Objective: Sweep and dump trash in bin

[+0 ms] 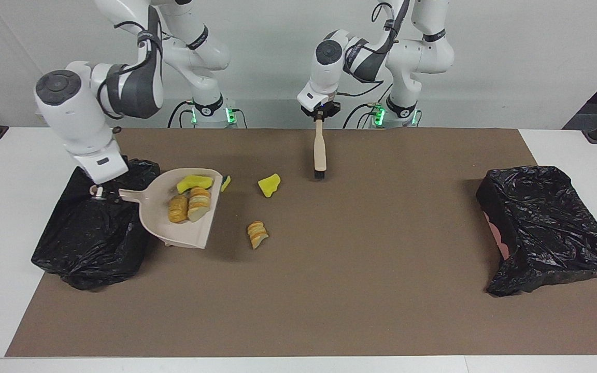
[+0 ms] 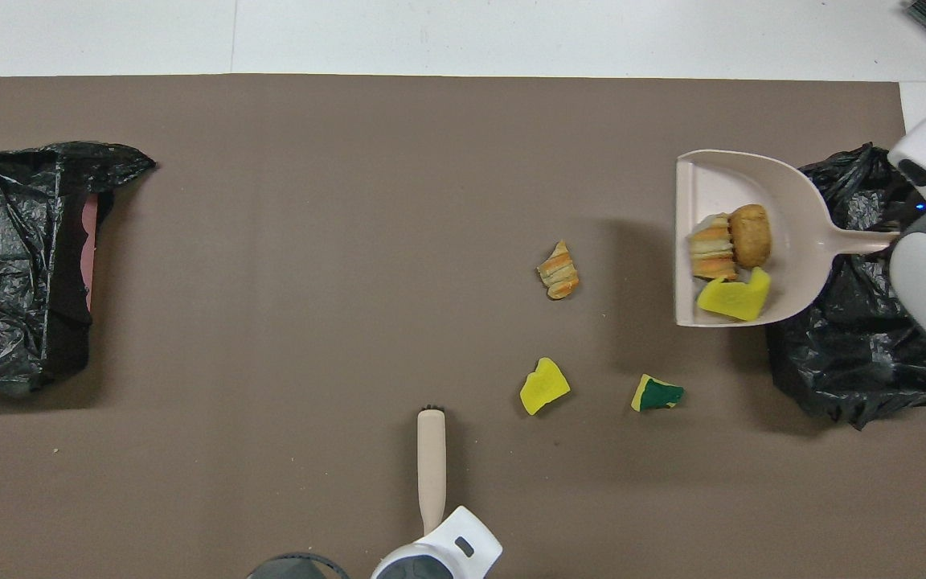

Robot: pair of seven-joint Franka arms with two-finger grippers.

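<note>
My right gripper (image 1: pixel 97 192) is shut on the handle of the beige dustpan (image 1: pixel 174 234), which hangs over the edge of the black-lined bin (image 1: pixel 86 243) at the right arm's end. In the pan (image 2: pixel 720 181) lie three pieces of trash: a yellow sponge bit (image 2: pixel 735 296) and two bread-like chunks (image 2: pixel 712 247). On the mat lie a striped chunk (image 1: pixel 257 234), a yellow sponge bit (image 1: pixel 269 185) and a green-topped sponge bit (image 2: pixel 656 393). My left gripper (image 1: pixel 320 111) is shut on the beige brush (image 1: pixel 320 150), which hangs bristles down over the mat near the robots.
A second black-lined bin (image 1: pixel 542 228) stands at the left arm's end of the brown mat (image 1: pixel 360 290). White table borders the mat on all sides but the robots'.
</note>
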